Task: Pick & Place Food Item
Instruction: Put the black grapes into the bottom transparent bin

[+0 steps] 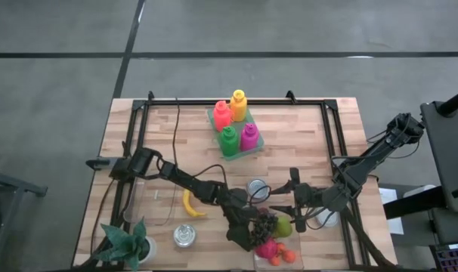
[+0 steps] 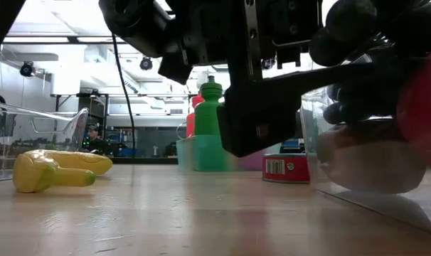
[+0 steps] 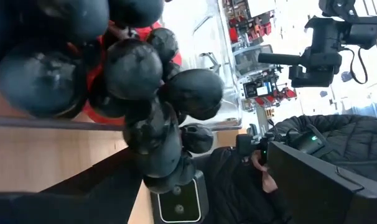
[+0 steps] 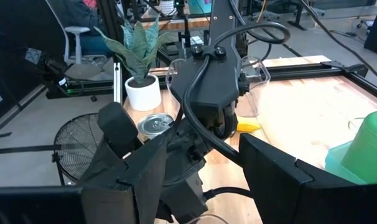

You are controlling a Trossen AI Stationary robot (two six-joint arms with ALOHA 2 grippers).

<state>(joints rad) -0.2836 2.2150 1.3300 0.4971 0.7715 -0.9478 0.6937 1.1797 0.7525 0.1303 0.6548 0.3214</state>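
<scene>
Left gripper (image 1: 261,227): I saw it low over the near edge of the table, right at the clear container (image 1: 280,261). Its fingers stood spread wide around a bunch of dark grapes (image 1: 265,224); whether the pads were actually pressing on the grapes I could not tell.

Grapes: in my left wrist view the dark bunch (image 3: 145,93) filled most of the frame, hanging close to the camera with something red just behind it. From above, the bunch sat at the container's far edge, touching or just over the fruit already inside.

Container: it held a pink fruit (image 1: 267,248), a green fruit (image 1: 283,227) and small orange pieces (image 1: 282,257), all crowded together.

Right gripper (image 1: 293,198): I had it hovering beside the left arm's wrist, near a can (image 1: 257,188). Its fingers (image 4: 123,168) were parted with nothing between them.

Banana (image 1: 190,204): it lay on the wood left of the left arm, well apart from the container; my low view showed it flat on the table (image 2: 55,171).

Bottle tray (image 1: 236,125): four coloured bottles stood upright at the far side of the table.

Other items: a second can (image 1: 184,236) and a potted plant (image 1: 131,242) sat at the near left corner.
</scene>
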